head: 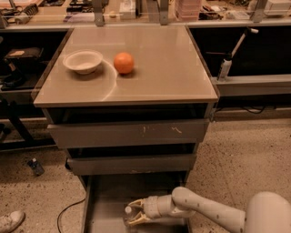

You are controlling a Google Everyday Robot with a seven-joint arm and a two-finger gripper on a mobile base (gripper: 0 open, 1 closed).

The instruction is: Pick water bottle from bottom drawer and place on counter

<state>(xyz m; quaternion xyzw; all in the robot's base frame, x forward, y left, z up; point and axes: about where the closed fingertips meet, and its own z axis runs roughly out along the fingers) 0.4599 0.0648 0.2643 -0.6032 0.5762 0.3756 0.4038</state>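
The bottom drawer [104, 200] is pulled out at the foot of the grey cabinet. My gripper [132, 212] reaches into it from the right, low over the drawer floor. The water bottle [128, 213] lies between the yellowish fingers [136, 204], with its white cap showing at the left; most of the bottle is hidden by the fingers. The fingers sit on either side of it. The counter [159, 63] is the glossy grey-beige cabinet top above, with a faint curved arc.
A white bowl [83, 61] and an orange ball [123, 63] sit on the counter's left half. A white nozzle bottle [225, 67] stands on a shelf to the right. A small dark bottle [35, 166] and a shoe [10, 221] lie on the floor at left. A cluttered workbench [136, 9] runs behind.
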